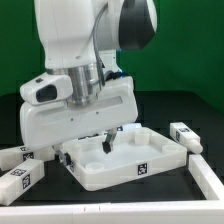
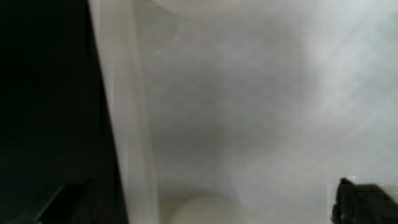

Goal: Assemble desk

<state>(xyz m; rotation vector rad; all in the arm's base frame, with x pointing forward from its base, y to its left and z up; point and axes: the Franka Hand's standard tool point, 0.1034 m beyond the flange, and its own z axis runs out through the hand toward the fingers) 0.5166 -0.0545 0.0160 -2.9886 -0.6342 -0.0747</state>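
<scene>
The desk's white tabletop panel (image 1: 130,160) lies rim-up on the black table, with a square tag (image 1: 142,168) on its front wall. My gripper (image 1: 110,140) reaches down into the panel near its far left part. In the wrist view the gripper (image 2: 217,206) stands open. Its dark fingertips (image 2: 363,200) sit far apart at the picture's two corners, and the blurred white panel (image 2: 231,110) fills the space between them without touching them. Two tagged white legs (image 1: 18,168) lie to the exterior view's left of the panel, and another leg (image 1: 186,136) lies to its right.
A further white piece (image 1: 210,180) sits at the front on the exterior view's right. A white strip (image 1: 90,216) runs along the table's front edge. The arm's bulky white body (image 1: 75,100) hangs over the panel's back-left part and hides it.
</scene>
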